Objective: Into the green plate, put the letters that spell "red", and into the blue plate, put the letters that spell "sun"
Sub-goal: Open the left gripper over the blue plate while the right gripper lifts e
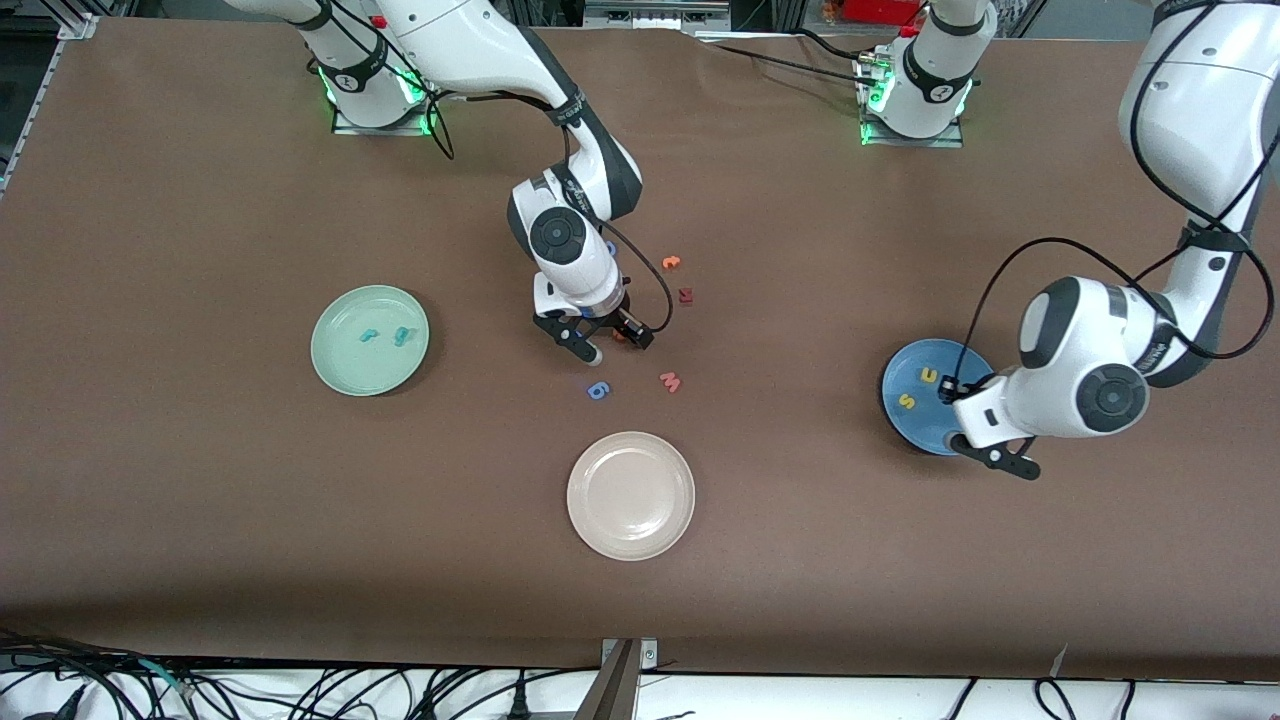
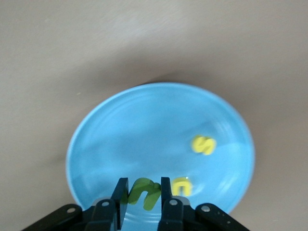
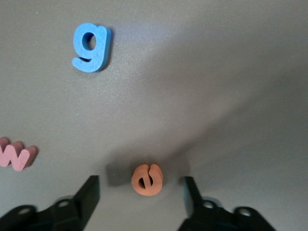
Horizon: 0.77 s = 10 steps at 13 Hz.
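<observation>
The left gripper (image 2: 141, 192) hangs over the blue plate (image 1: 905, 378) at the left arm's end of the counter (image 1: 200, 500), pinched narrow on the green "n" (image 2: 143, 191) above the yellow "s" (image 2: 204, 145) and "u" (image 2: 182, 186) lying in the plate. Farther up the counter, the right gripper (image 3: 140, 192) stands wide, its fingers flanking the orange "e" (image 3: 147, 179), which lies flat between them untouched. The teal "r" (image 1: 368, 336) and "d" (image 1: 402, 336) rest in the green plate (image 1: 345, 375)

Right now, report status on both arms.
Right gripper open, straddling orange "e" on table. Left gripper shut on green "n" over blue plate. Nothing in the way.
</observation>
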{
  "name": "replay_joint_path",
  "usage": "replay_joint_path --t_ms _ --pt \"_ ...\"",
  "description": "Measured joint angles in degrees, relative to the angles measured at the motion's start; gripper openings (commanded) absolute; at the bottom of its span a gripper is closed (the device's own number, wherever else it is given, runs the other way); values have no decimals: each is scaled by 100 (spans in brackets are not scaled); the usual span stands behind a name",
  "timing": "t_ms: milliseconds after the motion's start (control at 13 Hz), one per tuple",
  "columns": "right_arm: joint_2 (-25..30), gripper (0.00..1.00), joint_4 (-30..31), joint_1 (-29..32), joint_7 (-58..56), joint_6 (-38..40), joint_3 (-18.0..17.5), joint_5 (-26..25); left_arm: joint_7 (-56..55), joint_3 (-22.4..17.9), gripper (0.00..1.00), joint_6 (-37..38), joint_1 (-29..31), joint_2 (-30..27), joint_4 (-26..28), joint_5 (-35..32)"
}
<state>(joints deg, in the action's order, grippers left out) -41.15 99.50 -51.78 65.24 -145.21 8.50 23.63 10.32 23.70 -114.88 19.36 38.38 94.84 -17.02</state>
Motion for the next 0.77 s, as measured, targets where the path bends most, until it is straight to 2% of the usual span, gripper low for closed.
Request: replay_joint_path --t_ms 77,154,231,309,540,617,771 --pt "-2 68 0 0 0 0 1 -2 101 -105 7 -155 5 90 -2 -39" --pt "-12 68 0 0 0 1 3 -3 149 -146 19 -301 5 185 -4 -168" --pt "-23 68 0 1 -1 0 7 -6 150 -150 42 -370 -1 285 -6 -298" --pt "-23 68 -1 1 -1 0 11 -10 150 -150 99 -411 -15 362 -6 -335" --pt "-23 64 -1 1 -2 0 34 -59 155 -144 100 -433 -35 416 -34 -337" --pt "-23 53 -1 0 -2 1 35 -63 155 -131 100 -431 -35 412 -71 -337" --pt "-22 39 -1 0 -3 6 36 -73 155 -71 100 -320 -38 315 -168 -337"
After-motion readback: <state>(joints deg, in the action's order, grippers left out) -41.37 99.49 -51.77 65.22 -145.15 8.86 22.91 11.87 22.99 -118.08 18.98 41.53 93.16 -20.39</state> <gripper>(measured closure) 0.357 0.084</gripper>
